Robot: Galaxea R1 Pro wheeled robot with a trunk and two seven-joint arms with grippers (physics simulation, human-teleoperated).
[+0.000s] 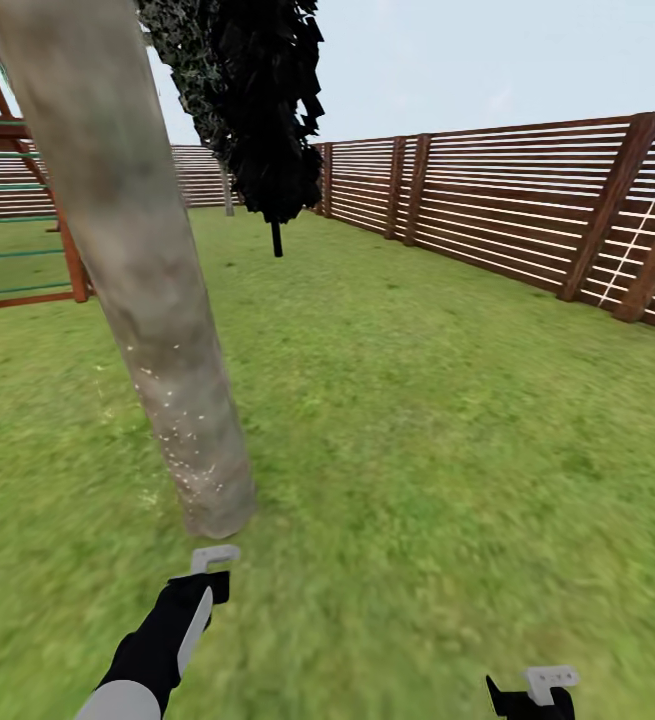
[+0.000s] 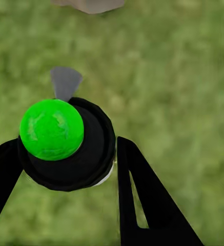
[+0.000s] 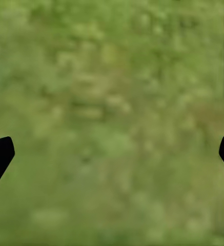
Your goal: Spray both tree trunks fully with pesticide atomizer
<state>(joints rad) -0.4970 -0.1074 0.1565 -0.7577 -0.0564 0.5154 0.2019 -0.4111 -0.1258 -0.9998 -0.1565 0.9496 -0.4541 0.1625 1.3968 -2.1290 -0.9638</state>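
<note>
Atomizer [image 2: 65,143] held in the left gripper [image 2: 65,169] just short of the near tree trunk [image 1: 142,290].

The left gripper's black fingers [image 2: 147,200] pinch the atomizer's dark round body on either side; its green cap faces the wrist camera, so its long axis seems to run down toward the grass [image 1: 417,420], though foreshortening makes this uncertain. A grey nozzle [image 2: 65,82] projects toward the trunk base [image 2: 88,5], which lies just ahead; the left arm is plainly the nearer. Fine white specks [image 1: 182,420] dot the lower trunk, while the upper bark looks bare. The right gripper [image 3: 112,154] hangs over grass, fingers spread, holding nothing. A slatted fence [image 1: 527,210] bounds the lawn.
</note>
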